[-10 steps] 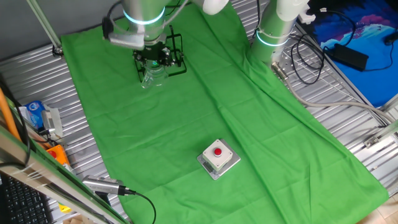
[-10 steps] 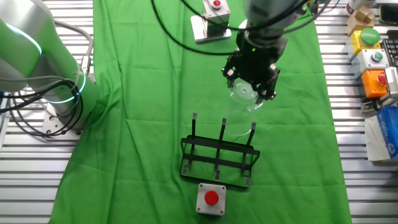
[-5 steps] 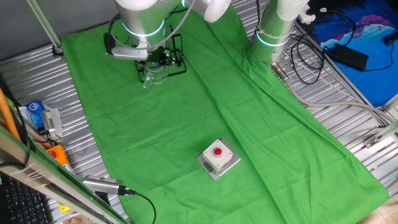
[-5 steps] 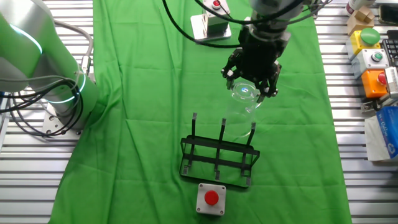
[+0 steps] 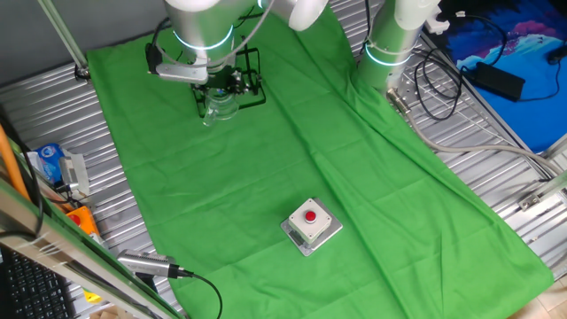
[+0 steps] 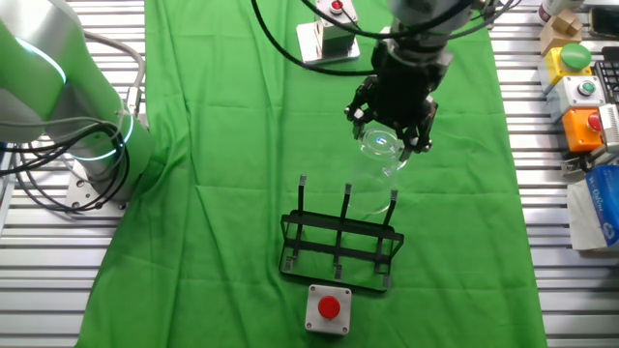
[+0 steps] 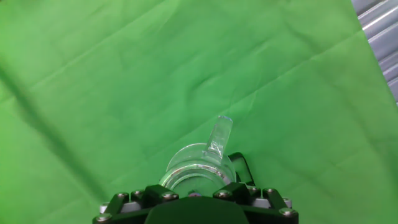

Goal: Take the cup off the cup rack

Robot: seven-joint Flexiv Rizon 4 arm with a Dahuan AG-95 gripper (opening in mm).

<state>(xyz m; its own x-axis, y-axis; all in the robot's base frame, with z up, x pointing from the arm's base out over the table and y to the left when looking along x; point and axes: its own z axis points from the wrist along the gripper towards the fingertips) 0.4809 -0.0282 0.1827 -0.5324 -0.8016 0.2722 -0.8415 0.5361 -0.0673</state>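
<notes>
The cup (image 6: 380, 145) is a clear glass mug, over the cup rack (image 6: 340, 244), which stands on the green cloth. My gripper (image 6: 391, 124) comes down over the cup's rim and is shut on it. In the hand view the cup (image 7: 199, 165) sits right under my gripper (image 7: 200, 182), its handle pointing away, with one dark finger (image 7: 241, 169) beside the rim. In the one fixed view the cup (image 5: 219, 107) is over the rack (image 5: 252, 81), under my gripper (image 5: 218, 87). I cannot tell whether the cup's base touches the cloth.
A grey box with a red button (image 6: 329, 307) sits just in front of the rack. Another red-button box (image 5: 311, 223) lies mid-cloth. The arm's base (image 5: 390, 44) stands at the cloth's edge. Boxes and buttons (image 6: 580, 87) line the metal table at the right.
The arm's wrist has shifted a little over the cup during the first half second. Since then nothing has visibly moved; the cup stays in my gripper over the rack.
</notes>
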